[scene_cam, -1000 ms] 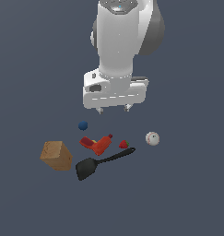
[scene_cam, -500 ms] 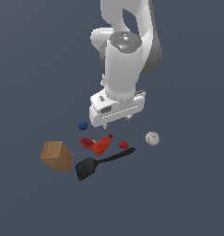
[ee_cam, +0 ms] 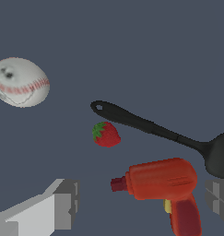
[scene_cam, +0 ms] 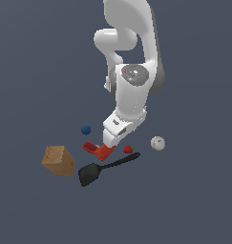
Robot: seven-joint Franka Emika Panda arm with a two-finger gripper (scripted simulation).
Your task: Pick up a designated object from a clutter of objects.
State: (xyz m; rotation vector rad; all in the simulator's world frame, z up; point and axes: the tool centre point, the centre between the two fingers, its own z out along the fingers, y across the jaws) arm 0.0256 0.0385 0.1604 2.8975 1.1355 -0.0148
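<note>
The designated object is a tiny red strawberry [scene_cam: 128, 149] [ee_cam: 106, 134] with a green cap, lying on the floor between the red-orange drill-like tool [scene_cam: 100, 151] [ee_cam: 162, 179] and the black spatula's handle [ee_cam: 150, 126]. My gripper [scene_cam: 110, 143] [ee_cam: 141, 196] hangs low over the red tool, tilted, just to the exterior view's left of the strawberry. It is open and holds nothing; both grey fingers [ee_cam: 62, 205] show in the wrist view with the tool between and beyond them. The strawberry lies apart from the fingers.
The rest of the clutter surrounds it: a white baseball [scene_cam: 158, 143] [ee_cam: 20, 82] at the exterior view's right, a black spatula [scene_cam: 105, 168] in front, a tan wooden cube [scene_cam: 58, 161] at the left, and a small blue ball [scene_cam: 86, 129] behind the tool.
The arm has come down and tilted toward the clutter; the hand now sits just above the red tool. The objects have not moved.
</note>
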